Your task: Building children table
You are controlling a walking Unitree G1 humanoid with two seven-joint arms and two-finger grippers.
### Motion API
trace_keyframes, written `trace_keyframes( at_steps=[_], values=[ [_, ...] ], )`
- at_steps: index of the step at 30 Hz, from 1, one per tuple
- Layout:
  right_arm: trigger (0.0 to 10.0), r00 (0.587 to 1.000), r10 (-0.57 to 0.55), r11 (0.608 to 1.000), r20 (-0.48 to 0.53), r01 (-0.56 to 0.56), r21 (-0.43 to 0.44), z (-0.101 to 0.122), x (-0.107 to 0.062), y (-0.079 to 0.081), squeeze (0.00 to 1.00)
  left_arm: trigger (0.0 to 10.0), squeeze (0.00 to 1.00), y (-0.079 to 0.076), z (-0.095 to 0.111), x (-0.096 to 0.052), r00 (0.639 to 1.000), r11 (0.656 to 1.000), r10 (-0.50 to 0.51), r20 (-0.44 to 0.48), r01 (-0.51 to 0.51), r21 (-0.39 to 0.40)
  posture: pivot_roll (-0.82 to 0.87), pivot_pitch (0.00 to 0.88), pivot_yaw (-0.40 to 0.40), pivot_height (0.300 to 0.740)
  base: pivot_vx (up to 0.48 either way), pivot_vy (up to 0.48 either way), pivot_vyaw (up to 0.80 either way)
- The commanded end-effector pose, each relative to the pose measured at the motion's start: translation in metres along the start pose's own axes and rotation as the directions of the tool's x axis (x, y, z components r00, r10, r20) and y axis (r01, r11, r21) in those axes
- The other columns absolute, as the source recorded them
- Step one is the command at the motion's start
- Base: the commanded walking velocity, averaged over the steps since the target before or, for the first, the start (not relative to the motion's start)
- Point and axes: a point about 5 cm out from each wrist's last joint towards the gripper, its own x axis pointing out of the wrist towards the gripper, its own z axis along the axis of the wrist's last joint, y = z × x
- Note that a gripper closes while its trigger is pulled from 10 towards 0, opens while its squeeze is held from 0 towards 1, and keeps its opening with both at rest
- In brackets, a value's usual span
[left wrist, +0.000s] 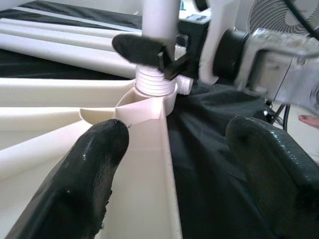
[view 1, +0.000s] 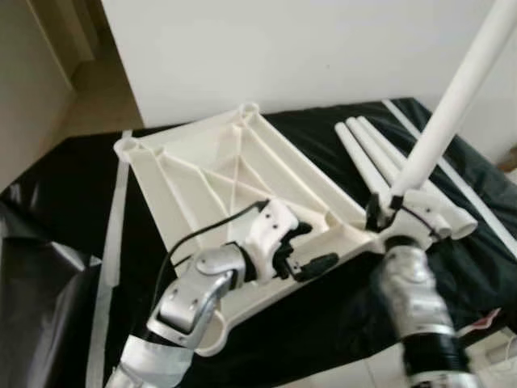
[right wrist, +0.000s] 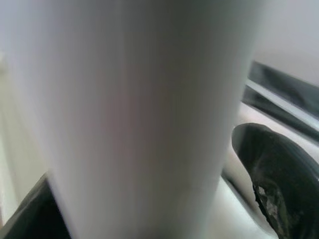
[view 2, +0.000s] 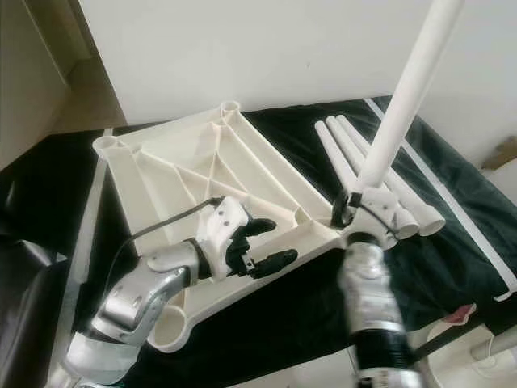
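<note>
The cream-white table top point(view 1: 210, 170) lies upside down on a black cloth, ribs facing up. My right gripper point(view 1: 386, 208) is open around a white leg point(view 1: 452, 97) that stands upright and leaning away. The leg's threaded end point(left wrist: 154, 82) sits in the corner socket point(left wrist: 149, 102) nearest that arm. My left gripper point(view 1: 317, 245) is open at the table top's near rim, close to that corner. One of its fingers point(left wrist: 94, 164) rests over a rib and the other hangs over the cloth. In the right wrist view the leg point(right wrist: 134, 114) is beside one finger point(right wrist: 279, 174).
Three spare white legs point(view 1: 380, 153) lie side by side on the cloth beyond the right gripper. A white wall point(view 1: 307, 48) stands behind. White strips point(view 1: 113, 234) run along the cloth's left and right sides. A fan point(left wrist: 269, 15) stands off the cloth's near side.
</note>
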Motion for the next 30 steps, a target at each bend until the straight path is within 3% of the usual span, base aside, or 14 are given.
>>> trace_keyframes(
  at_steps=[1,8,11,15,16,19,20,21,22,23,24,25,30],
  values=[
    [10.0,0.997,0.072,0.997,-0.007,-0.072,0.027,-0.001,0.003,-0.005,0.00,10.0,0.00,-0.002,0.005,0.005,1.000,1.000,0.002,0.010,-0.002,0.011,-0.08,0.005,0.014,0.740,0.000,0.000,0.00],
    [10.0,0.980,0.197,0.980,-0.023,-0.197,0.006,0.000,0.007,-0.008,0.00,10.0,0.00,-0.005,0.005,0.009,1.000,1.000,-0.010,0.008,0.010,0.023,-0.08,0.013,0.011,0.740,0.000,0.000,0.00],
    [10.0,0.938,0.345,0.938,-0.040,-0.346,-0.019,0.002,0.011,-0.008,0.00,10.0,0.00,-0.007,0.008,0.014,1.000,1.000,-0.012,0.016,0.012,0.025,-0.08,0.019,0.013,0.740,0.000,0.000,0.00],
    [10.0,0.911,0.407,0.911,-0.059,-0.410,-0.052,0.002,0.014,-0.008,0.00,10.0,0.00,-0.008,0.010,0.016,1.000,1.000,-0.015,0.025,0.014,0.022,-0.09,0.021,0.016,0.740,0.000,0.000,0.00],
    [8.4,0.892,0.446,0.890,-0.068,-0.450,-0.074,0.002,0.015,-0.007,0.00,10.0,0.00,-0.008,0.012,0.018,0.999,1.000,-0.017,0.029,0.016,0.023,-0.09,0.022,0.018,0.740,0.000,0.000,0.00],
    [8.4,0.875,0.479,0.871,-0.073,-0.484,-0.085,0.002,0.017,-0.008,0.00,10.0,0.00,-0.008,0.012,0.019,0.999,1.000,-0.018,0.032,0.017,0.023,-0.09,0.022,0.018,0.740,0.000,0.000,0.00],
    [4.7,0.858,0.507,0.853,-0.084,-0.513,-0.092,0.002,0.018,-0.009,0.00,10.0,0.00,-0.008,0.013,0.020,0.999,1.000,-0.019,0.033,0.019,0.024,-0.09,0.021,0.019,0.740,0.000,0.000,0.00],
    [3.0,0.845,0.526,0.840,-0.095,-0.534,-0.101,0.003,0.020,-0.012,0.00,10.0,0.00,-0.009,0.014,0.021,0.999,0.999,-0.021,0.036,0.020,0.025,-0.09,0.020,0.020,0.740,0.000,0.000,0.00],
    [3.0,0.845,0.526,0.840,-0.095,-0.534,-0.101,0.003,0.020,-0.012,0.00,10.0,0.00,-0.009,0.014,0.021,0.999,0.999,-0.021,0.036,0.020,0.025,-0.09,0.020,0.020,0.740,0.000,0.000,0.00],
    [1.5,0.835,0.540,0.827,-0.108,-0.550,-0.114,0.004,0.021,-0.014,0.00,10.0,0.00,-0.009,0.015,0.021,0.999,0.999,-0.022,0.038,0.021,0.025,-0.09,0.022,0.020,0.740,0.000,0.000,0.00],
    [1.5,0.835,0.540,0.827,-0.108,-0.550,-0.114,0.004,0.021,-0.014,0.00,10.0,0.00,-0.009,0.015,0.021,0.999,0.999,-0.022,0.038,0.021,0.025,-0.09,0.022,0.020,0.740,0.000,0.000,0.00],
    [0.0,0.826,0.551,0.818,-0.121,-0.563,-0.119,0.003,0.022,-0.018,0.00,10.0,0.00,-0.008,0.016,0.022,0.999,0.999,-0.022,0.040,0.021,0.025,-0.09,0.021,0.020,0.740,0.000,0.000,0.00],
    [0.0,0.810,0.565,0.808,-0.159,-0.582,-0.092,-0.003,0.019,-0.025,0.00,10.0,0.00,-0.009,0.017,0.022,0.999,1.000,-0.020,0.045,0.019,0.024,-0.09,0.023,0.020,0.740,0.000,0.000,0.00]
  ],
)
